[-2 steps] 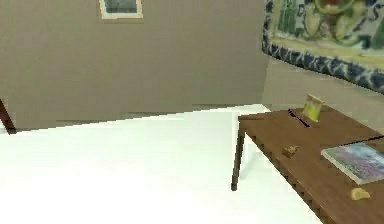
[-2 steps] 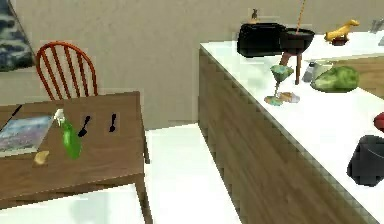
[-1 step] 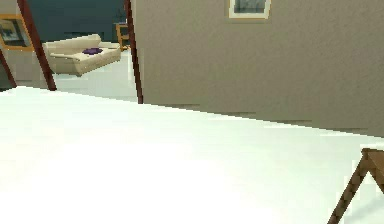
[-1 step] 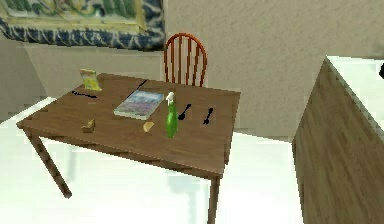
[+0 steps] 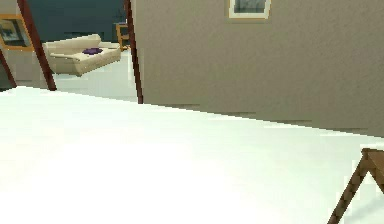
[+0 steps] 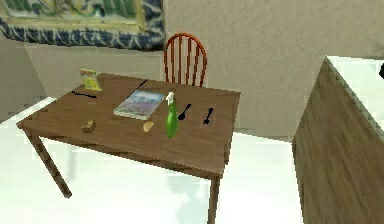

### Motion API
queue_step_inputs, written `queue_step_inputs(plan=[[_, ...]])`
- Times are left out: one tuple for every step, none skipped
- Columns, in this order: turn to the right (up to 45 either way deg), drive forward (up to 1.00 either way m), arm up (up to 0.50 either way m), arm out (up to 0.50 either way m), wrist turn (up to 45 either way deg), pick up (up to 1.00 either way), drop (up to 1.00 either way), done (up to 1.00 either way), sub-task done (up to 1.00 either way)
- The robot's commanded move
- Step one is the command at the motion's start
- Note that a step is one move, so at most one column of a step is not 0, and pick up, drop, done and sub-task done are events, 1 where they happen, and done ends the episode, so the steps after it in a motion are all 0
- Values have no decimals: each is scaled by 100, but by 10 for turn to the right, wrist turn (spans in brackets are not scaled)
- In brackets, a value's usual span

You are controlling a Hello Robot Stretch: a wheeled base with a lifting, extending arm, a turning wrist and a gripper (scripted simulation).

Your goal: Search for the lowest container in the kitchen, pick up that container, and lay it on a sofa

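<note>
Through a doorway at the forward view's upper left stands a cream sofa with a small purple thing lying on its seat. In the arm side view a wooden table carries a green bottle standing upright near its middle. Beside the bottle lie a flat book, two dark utensils, a small yellowish thing at the far corner and two small tan lumps.
A red-brown wooden chair stands behind the table, just right of a framed picture. A wooden cabinet with a pale top fills the arm side view's right. The doorway's dark frame borders a beige wall; pale floor lies ahead.
</note>
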Motion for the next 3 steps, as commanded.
queue_step_inputs(plan=[[0, 0, 32, 0, 0, 0, 0, 0, 0], [0, 0, 0, 50, 0, 0, 0, 0, 0], [0, 0, 0, 0, 450, 0, 0, 0, 0]])
